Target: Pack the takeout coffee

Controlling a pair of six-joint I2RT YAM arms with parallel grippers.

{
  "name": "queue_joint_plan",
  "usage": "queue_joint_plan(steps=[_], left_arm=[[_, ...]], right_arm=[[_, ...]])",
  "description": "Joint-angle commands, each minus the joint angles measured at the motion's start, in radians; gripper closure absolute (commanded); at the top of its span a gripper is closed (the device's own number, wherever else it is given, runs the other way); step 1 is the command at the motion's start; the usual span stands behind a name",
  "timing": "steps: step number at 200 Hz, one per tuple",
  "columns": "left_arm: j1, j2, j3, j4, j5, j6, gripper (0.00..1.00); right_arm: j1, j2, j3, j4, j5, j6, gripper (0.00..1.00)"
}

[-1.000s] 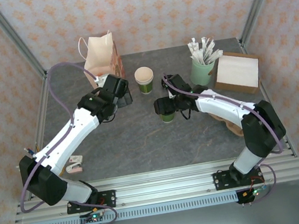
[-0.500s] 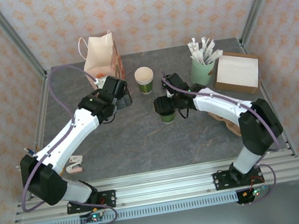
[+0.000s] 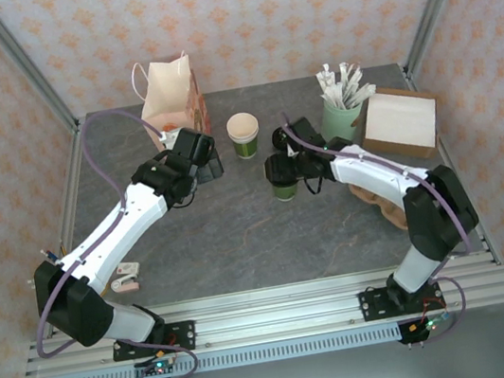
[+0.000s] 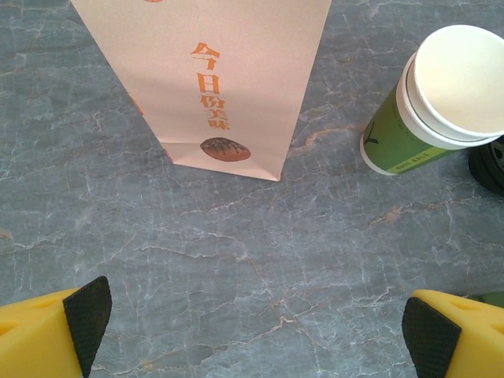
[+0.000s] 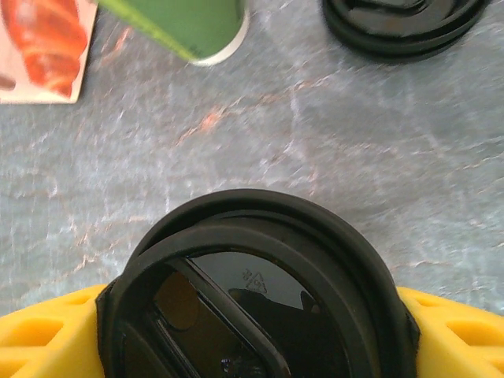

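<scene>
1. Top view, change: the right gripper point(image 3: 281, 171) and the lidded cup point(image 3: 282, 191) between its fingers sit slightly farther back on the table point(image 3: 231, 240) than a second ago. Its jaws have narrowed onto the cup. The left arm is unchanged.
2. Top view, pose: the right arm bends inward from the right side, its gripper clamped on the lidded cup near mid-table. The left arm stretches forward, with the left gripper point(image 3: 207, 165) near the paper bag point(image 3: 170, 94) but apart from it.
3. Top view, containers: the open cup point(image 3: 243, 135) stands upright right of the bag, its cream inside showing. A mint cup point(image 3: 341, 120) holds white-wrapped sticks point(image 3: 343, 83), and an open box point(image 3: 401, 121) sits just to its right.
4. Left wrist: the left gripper point(image 4: 256, 323) is spread wide and holds nothing. The paper bag point(image 4: 209, 79) stands ahead and the open cup point(image 4: 441, 94) is at upper right.
5. Right wrist: the lidded cup point(image 5: 256, 307) sits between the yellow fingers point(image 5: 47, 335), which lie against both its sides. A loose lid point(image 5: 402, 24) lies flat beyond, near the open cup point(image 5: 185, 24).
</scene>
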Motion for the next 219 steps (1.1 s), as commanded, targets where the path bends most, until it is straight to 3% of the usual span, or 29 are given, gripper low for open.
queue_joint_plan(steps=[1, 66, 126, 219], left_arm=[[0.007, -0.013, -0.013, 0.017, -0.010, -0.009, 0.00], [0.008, -0.007, -0.008, 0.011, -0.044, -0.004, 0.00], [0.008, 0.008, 0.009, 0.021, -0.085, 0.019, 0.00], [0.020, -0.005, -0.002, 0.021, -0.091, 0.033, 0.00]], right_arm=[[-0.036, 0.039, 0.033, 0.064, 0.009, 0.027, 0.23], [-0.146, 0.279, 0.244, 0.113, 0.091, 0.088, 0.22], [-0.169, 0.494, 0.554, 0.023, 0.205, 0.051, 0.19], [-0.190, 0.817, 1.061, -0.137, 0.202, 0.085, 0.17]])
